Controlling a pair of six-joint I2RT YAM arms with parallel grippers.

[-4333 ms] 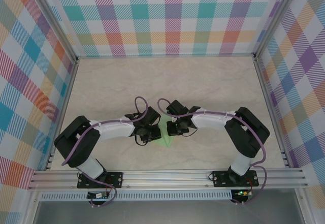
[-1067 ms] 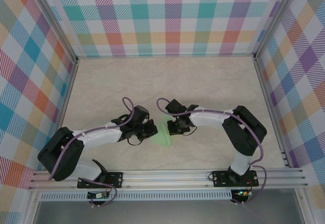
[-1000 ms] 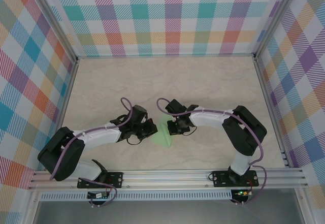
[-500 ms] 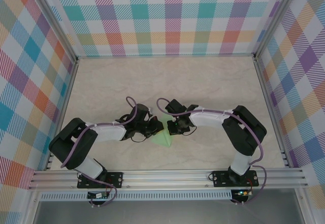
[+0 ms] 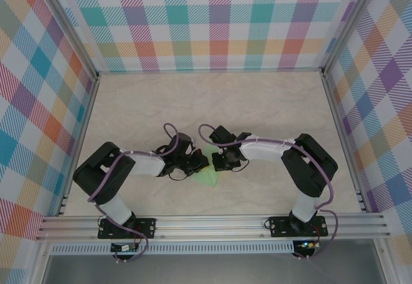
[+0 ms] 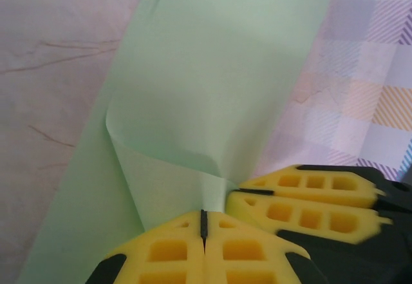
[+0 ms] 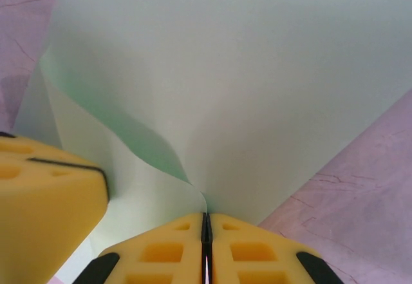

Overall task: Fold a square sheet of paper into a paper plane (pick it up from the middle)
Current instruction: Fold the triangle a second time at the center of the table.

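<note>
Paper (image 5: 207, 178): pale green, partly folded, near the front middle of the bench (image 5: 257, 104), with one part curled up between the two arms.
Left end effector (image 6: 203, 214): closed, pressing on the paper's raised fold.
Right end effector (image 7: 206, 216): slightly open, around the same fold, just beside the left one.

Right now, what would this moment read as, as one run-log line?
left hand: shut, pressing on paper sheet | right hand: slightly open around paper sheet, beside left hand | sheet: flap curled up, rest on table | fold: unfinished
</note>
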